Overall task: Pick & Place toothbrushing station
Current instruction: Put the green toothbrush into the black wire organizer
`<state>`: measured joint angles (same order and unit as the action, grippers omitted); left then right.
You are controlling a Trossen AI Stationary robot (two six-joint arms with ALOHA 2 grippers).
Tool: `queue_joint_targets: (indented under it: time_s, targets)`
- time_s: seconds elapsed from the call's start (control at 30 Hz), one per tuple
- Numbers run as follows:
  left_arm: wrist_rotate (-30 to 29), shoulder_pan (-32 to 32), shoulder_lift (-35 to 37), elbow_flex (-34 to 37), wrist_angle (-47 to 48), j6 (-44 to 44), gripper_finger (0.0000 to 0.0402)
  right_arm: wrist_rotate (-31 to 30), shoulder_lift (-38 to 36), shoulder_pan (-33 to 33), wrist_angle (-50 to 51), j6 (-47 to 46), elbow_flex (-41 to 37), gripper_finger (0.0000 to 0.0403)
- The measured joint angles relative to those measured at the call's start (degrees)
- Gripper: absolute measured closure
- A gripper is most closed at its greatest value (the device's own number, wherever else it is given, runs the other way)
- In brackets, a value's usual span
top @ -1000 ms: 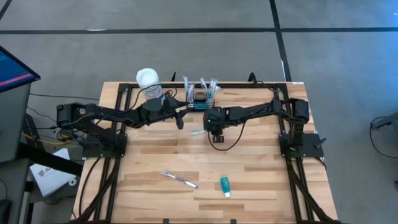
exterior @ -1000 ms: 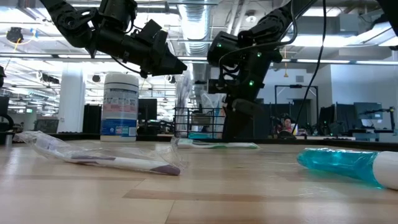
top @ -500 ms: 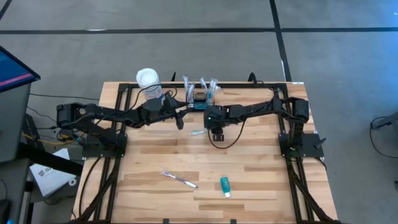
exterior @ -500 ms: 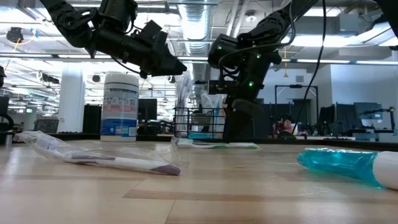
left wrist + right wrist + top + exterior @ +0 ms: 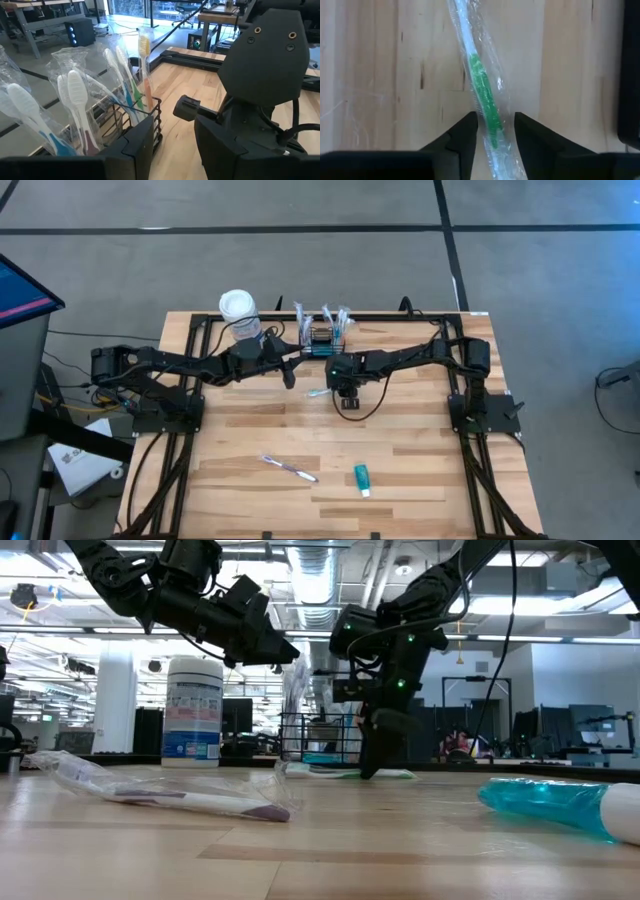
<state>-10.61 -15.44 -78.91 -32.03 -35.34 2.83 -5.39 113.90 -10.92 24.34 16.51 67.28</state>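
Right gripper [image 5: 493, 132]: at mid-bench toward the far edge, pointing down; fingers apart, straddling a wrapped green toothbrush [image 5: 482, 90] lying flat on the wood.
Left gripper [image 5: 172, 142]: raised just beside the basket, fingers apart, nothing between them.
Basket [image 5: 322, 338]: by the far edge, midway along, holding upright wrapped toothbrushes [image 5: 125, 80]; right arm close beside it.
Canister [image 5: 239, 313]: far edge, nearer the far-left corner, well clear of the right gripper.
Near edge: purple toothbrush [image 5: 289, 468] and toothpaste tube [image 5: 362, 478], well apart from the arms.
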Motion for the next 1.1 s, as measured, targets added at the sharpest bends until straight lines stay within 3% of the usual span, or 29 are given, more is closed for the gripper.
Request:
queue_joint_targets:
  time_s: [0.37,0.63,1.1]
  targets:
    - [0.0,0.0,0.0,0.0,0.0,0.0,0.0266,2.5,-0.3,0.0,0.8,0.0,0.2,0.0389]
    - [0.0,0.0,0.0,0.0,0.0,0.0,0.0266,3.1,-0.2,0.0,2.0,-2.0,1.3,0.0395]
    - [0.0,0.0,0.0,0.0,0.7,-1.3,0.0266,3.9,0.3,0.5,18.0,-1.5,13.0,0.0401]
